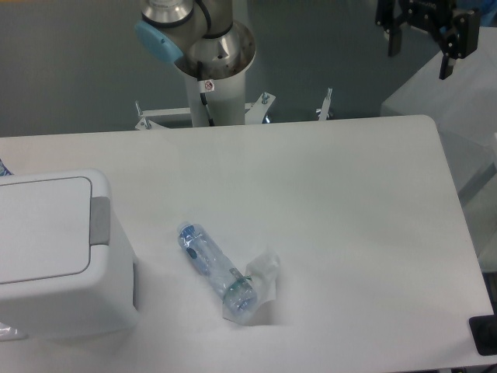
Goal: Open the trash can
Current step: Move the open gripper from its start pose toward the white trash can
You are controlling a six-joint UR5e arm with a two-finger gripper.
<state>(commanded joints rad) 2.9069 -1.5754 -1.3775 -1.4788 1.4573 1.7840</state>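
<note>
The trash can point(58, 256) stands at the near left corner of the white table point(326, 202), partly cut off by the left edge of the view. Its flat rectangular lid point(43, 229) lies closed and flush with the body. The grey push tab point(99, 221) sits on the right edge of the lid, facing the table centre.

The gripper point(419, 47) hangs at the far right, above and beyond the table's far edge, well apart from the trash can. Its two dark fingers point(394, 40) point downward with a clear gap between them; the pincer is open and holds nothing.

A crushed clear plastic bottle point(221, 272) lies on its side near the table centre, right of the trash can and not touching it. The arm's base column point(211, 78) stands behind the far edge.
</note>
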